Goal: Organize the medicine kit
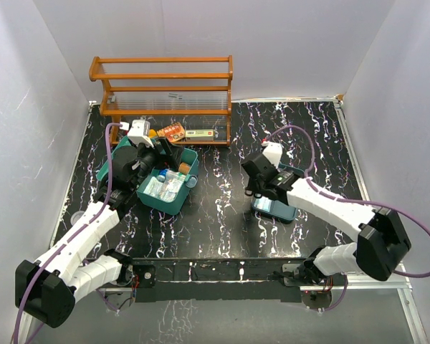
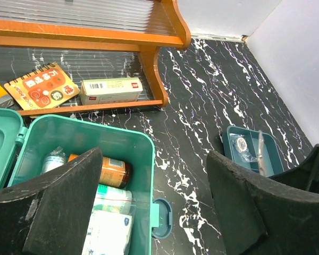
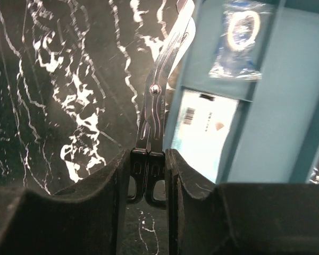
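The medicine kit, a teal box (image 1: 163, 203), stands open at the left, its lid (image 2: 0, 139) folded back. Inside the box (image 2: 95, 125) lie an orange bottle (image 2: 115, 171) and white packets (image 2: 111, 229). My left gripper (image 1: 156, 155) hangs open and empty over the back of the box. The darker insert tray (image 1: 278, 208) lies at the right; it holds a bagged roll (image 3: 242, 31) and a white packet (image 3: 202, 133). My right gripper (image 3: 148, 175) is shut on the handles of metal scissors (image 3: 155, 103), with the blades along the tray's (image 3: 279, 122) left edge.
An orange wooden rack (image 1: 165, 86) stands at the back. On its bottom shelf lie an orange booklet (image 2: 40, 87) and a white carton (image 2: 110, 90). The insert tray also shows in the left wrist view (image 2: 271, 159). White walls close in the black marbled table.
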Available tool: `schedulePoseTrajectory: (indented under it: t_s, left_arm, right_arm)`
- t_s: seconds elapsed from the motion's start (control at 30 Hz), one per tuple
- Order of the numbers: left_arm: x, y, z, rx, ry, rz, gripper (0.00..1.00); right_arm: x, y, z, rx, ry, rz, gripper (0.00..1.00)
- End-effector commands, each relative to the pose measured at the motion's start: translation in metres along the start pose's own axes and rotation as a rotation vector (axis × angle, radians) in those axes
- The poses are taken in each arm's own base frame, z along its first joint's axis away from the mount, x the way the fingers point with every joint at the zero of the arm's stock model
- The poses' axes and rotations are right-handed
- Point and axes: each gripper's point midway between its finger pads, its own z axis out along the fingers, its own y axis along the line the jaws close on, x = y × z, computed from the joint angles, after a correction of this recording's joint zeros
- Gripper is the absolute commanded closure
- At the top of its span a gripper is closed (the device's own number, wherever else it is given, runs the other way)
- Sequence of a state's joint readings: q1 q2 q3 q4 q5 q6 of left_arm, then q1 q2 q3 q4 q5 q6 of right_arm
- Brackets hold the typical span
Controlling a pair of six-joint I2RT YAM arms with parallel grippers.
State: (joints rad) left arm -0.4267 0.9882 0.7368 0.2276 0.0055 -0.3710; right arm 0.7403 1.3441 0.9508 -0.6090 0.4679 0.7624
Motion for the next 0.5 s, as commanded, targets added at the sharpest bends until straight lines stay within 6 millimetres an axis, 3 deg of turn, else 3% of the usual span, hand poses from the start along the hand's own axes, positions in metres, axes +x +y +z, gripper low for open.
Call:
schedulePoseTrajectory:
  t_s: [0.0,0.27,0.47]
  left_arm:
    - [-0.01,0.002,-0.002,-0.009,-0.038,0.001,0.22]
    - [-0.006,0.003,-0.003,-0.013,-0.03,0.0,0.22]
    - [-0.008,0.002,-0.003,-0.013,-0.029,0.002,0.22]
  right_arm:
    - [-0.023,-0.033,-0.012,0.088,-0.079,0.089,0.94]
    - [-0.005,-0.089,-0.017,0.228,-0.012,0.149,0.94]
    - [0.019,-0.113,-0.019,0.279,0.064,0.213,0.94]
